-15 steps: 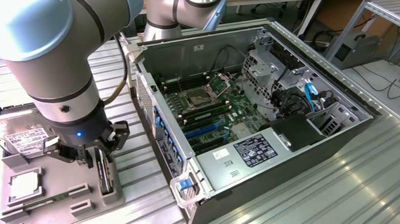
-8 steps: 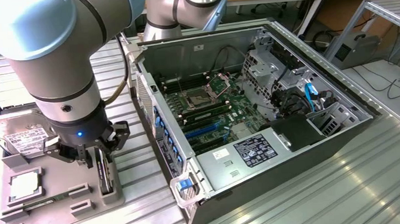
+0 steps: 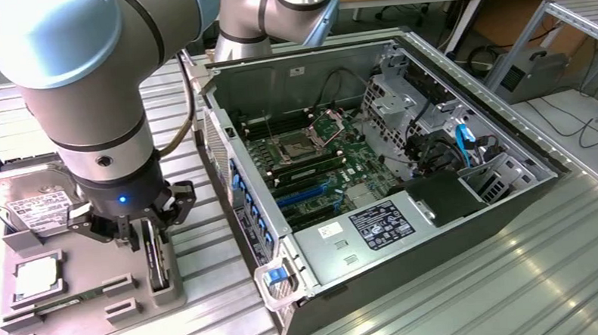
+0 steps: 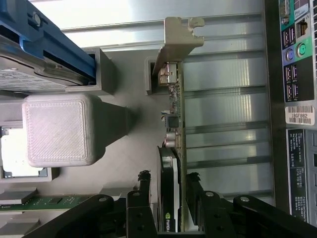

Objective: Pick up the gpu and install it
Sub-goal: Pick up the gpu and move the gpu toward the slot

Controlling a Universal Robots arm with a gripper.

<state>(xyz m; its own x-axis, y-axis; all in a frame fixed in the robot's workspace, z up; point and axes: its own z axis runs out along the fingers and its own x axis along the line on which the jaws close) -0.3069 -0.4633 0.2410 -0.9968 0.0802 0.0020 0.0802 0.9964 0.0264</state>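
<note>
Starting on the exterior view's left: the hard drive (image 3: 33, 200) is lying off to the far side of the pincer, and the square silver chip (image 3: 38, 276) is sitting just below it on the grey holder tray (image 3: 83, 309). Moving in, the pincer (image 3: 144, 233) is hanging straight down over the gpu (image 3: 157, 268), which is standing on edge in its slot directly beneath the fingers. From the wrist, the pincer (image 4: 168, 178) is straddling the gpu (image 4: 171, 163), one black finger (image 4: 144, 181) on the cooler side and one on the board side. It is standing partly open, with a sliver of gap showing, not clamping. The silvery bracket (image 4: 177, 34) is pointing away from it. On the exterior view's right, beyond the pincer, the open computer case (image 3: 403, 231) is lying on its side.
</note>
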